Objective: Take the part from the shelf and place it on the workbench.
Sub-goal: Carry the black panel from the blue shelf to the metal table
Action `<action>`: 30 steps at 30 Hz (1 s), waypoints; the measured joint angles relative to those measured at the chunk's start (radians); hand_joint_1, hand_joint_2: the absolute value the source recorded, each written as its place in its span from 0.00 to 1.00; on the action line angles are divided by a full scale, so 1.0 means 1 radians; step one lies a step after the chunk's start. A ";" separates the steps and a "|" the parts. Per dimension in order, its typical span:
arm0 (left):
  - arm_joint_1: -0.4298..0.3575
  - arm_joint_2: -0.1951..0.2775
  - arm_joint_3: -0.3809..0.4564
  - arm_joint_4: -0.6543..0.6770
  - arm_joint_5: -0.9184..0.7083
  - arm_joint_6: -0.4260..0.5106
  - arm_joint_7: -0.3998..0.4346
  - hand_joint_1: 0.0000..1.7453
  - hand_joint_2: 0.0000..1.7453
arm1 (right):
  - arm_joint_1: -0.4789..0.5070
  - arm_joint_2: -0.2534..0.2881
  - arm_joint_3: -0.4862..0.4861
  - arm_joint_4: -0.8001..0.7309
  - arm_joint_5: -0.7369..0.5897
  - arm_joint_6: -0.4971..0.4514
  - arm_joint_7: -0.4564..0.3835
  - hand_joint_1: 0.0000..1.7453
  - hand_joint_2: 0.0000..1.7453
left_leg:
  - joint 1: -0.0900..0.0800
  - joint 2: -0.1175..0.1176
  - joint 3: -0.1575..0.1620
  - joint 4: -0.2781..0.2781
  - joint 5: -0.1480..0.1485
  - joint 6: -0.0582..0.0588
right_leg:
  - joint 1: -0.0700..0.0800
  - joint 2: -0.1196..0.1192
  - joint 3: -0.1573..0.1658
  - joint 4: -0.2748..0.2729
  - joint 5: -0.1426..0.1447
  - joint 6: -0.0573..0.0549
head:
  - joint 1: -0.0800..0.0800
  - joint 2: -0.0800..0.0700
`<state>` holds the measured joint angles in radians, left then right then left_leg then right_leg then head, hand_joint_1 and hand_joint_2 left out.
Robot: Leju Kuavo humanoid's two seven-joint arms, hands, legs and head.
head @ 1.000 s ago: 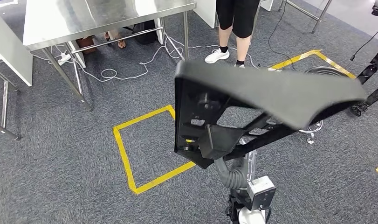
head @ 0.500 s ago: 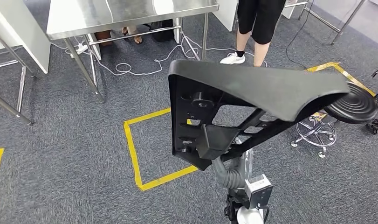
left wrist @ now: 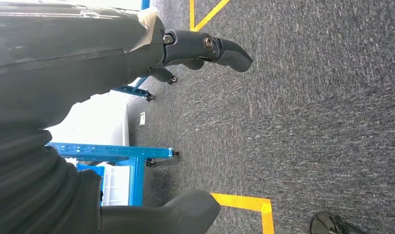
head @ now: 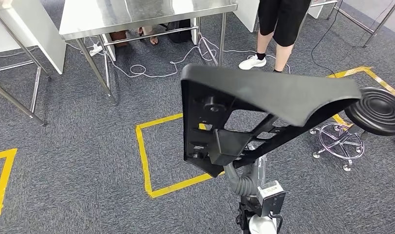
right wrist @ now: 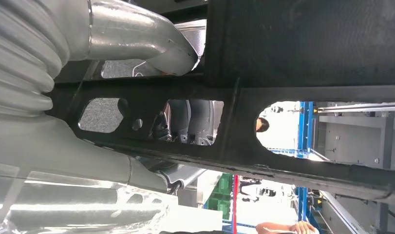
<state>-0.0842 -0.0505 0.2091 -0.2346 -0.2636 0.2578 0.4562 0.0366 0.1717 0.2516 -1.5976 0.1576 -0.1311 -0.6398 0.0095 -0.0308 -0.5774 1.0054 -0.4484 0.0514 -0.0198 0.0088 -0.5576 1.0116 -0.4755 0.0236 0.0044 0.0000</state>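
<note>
The part (head: pixel 263 92) is a large black plastic frame with a curved top panel and cut-out ribs. It hangs in mid-air over the carpet, in the middle of the head view. My right hand (right wrist: pixel 78 151) grips its ribbed underside (right wrist: pixel 307 39), and the right arm rises from below under it. The steel workbench (head: pixel 137 12) stands at the far side, left of centre, some way beyond the part. My left hand (left wrist: pixel 205 48) hangs over the carpet with its fingers apart and nothing in it.
A person's legs (head: pixel 278 29) stand right of the workbench. A black round stool (head: pixel 378 109) is at the right. Yellow tape (head: pixel 142 156) marks a square on the floor. Cables (head: pixel 151 68) lie under the bench. A white table (head: pixel 20 29) stands at the left.
The camera has moved: the whole floor scene has shifted right, bringing the stool and the white table further in. The part stays in my right hand's grip.
</note>
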 joint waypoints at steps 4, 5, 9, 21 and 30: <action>0.000 0.000 0.004 0.000 -0.003 -0.003 0.000 0.00 1.00 | 0.000 0.000 0.000 0.000 0.001 0.000 0.002 1.00 1.00 | 0.002 0.000 0.001 0.000 -0.002 -0.001 | 0.000 0.000 0.001 0.000 -0.001 -0.002 | 0.000 0.000; 0.000 0.000 0.004 0.000 -0.004 -0.002 0.000 0.00 1.00 | 0.000 0.000 0.000 0.000 0.001 0.000 0.002 1.00 1.00 | 0.002 0.000 0.001 0.001 -0.002 -0.001 | -0.001 0.000 0.001 0.000 -0.001 -0.002 | 0.000 0.000; 0.000 0.001 0.005 0.000 -0.009 0.000 0.000 0.00 1.00 | 0.000 0.000 0.000 0.000 0.001 0.001 0.004 1.00 1.00 | -0.003 0.003 -0.002 -0.005 -0.010 0.005 | -0.003 0.000 0.004 -0.002 0.004 0.003 | 0.000 0.000; 0.002 -0.007 0.005 0.000 -0.020 -0.006 0.000 0.00 1.00 | -0.003 -0.010 0.001 0.003 0.006 0.000 0.013 1.00 1.00 | 0.009 -0.003 0.052 -0.030 -0.018 -0.014 | -0.014 0.001 -0.035 0.077 -0.018 0.063 | 0.007 0.000; -0.002 -0.007 0.004 0.000 -0.026 -0.006 0.000 0.00 1.00 | -0.007 -0.007 0.008 0.004 0.008 0.000 0.019 1.00 1.00 | 0.014 0.022 -0.031 0.141 -0.095 -0.059 | -0.005 0.001 0.030 0.001 -0.024 -0.029 | -0.004 0.000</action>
<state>-0.0861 -0.0578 0.2135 -0.2342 -0.2900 0.2518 0.4561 0.0299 0.1647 0.2599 -1.5938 0.1652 -0.1312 -0.6210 0.0234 -0.0086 -0.6088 1.1468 -0.5437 -0.0077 -0.0250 0.0093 -0.5274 1.0124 -0.4996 -0.0057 0.0002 0.0000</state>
